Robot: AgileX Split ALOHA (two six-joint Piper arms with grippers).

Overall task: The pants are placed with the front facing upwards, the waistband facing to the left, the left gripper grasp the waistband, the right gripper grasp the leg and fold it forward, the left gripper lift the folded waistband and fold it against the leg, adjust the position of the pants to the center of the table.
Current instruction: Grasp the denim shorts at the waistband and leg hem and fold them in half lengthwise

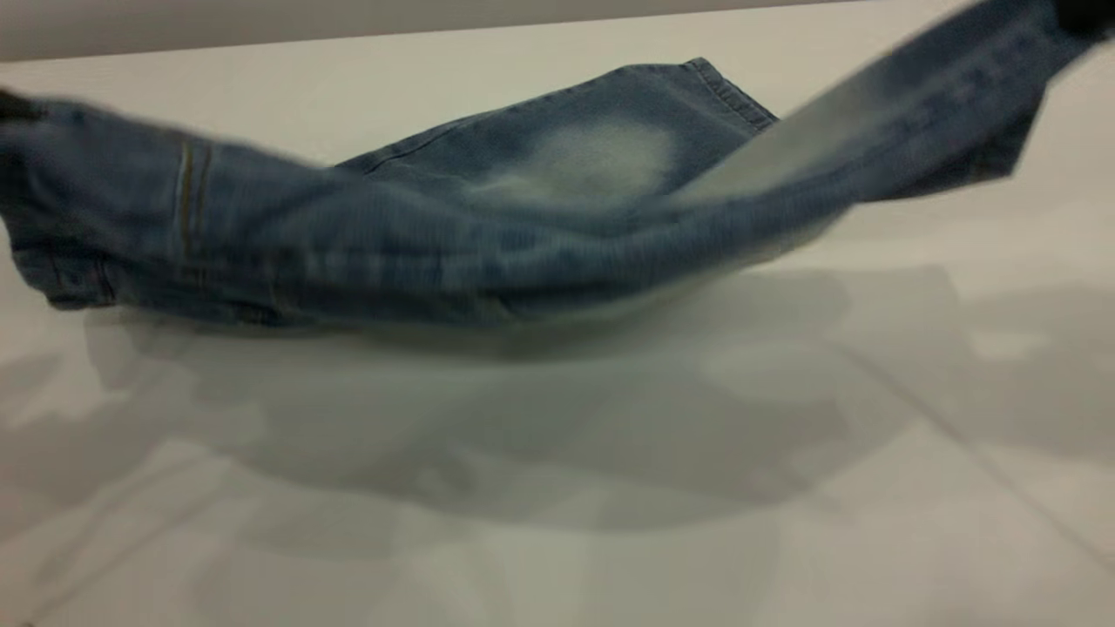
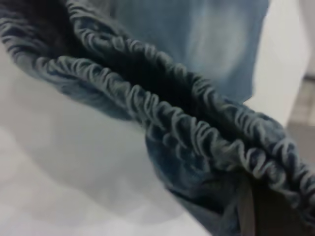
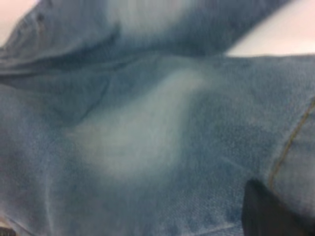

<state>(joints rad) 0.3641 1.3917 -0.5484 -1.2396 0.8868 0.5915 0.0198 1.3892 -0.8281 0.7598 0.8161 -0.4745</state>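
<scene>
The blue denim pants [image 1: 418, 244] hang stretched between my two grippers, sagging in the middle just above the white table [image 1: 557, 505]. At the far left, my left gripper [image 1: 14, 106] is shut on the ruffled waistband [image 2: 162, 113]; one black finger [image 2: 268, 211] shows under the gathers. My right gripper [image 1: 1084, 12] at the top right is shut on the near leg [image 1: 941, 96], lifted high and blurred. Its black finger [image 3: 266, 214] presses against denim with a pale faded patch [image 3: 133, 132]. The other leg [image 1: 601, 148] lies flat on the table behind, faded patch up.
The table's far edge [image 1: 348, 35] runs along the top, with a grey wall above it. A broad shadow [image 1: 523, 409] of the raised pants falls on the tabletop in front.
</scene>
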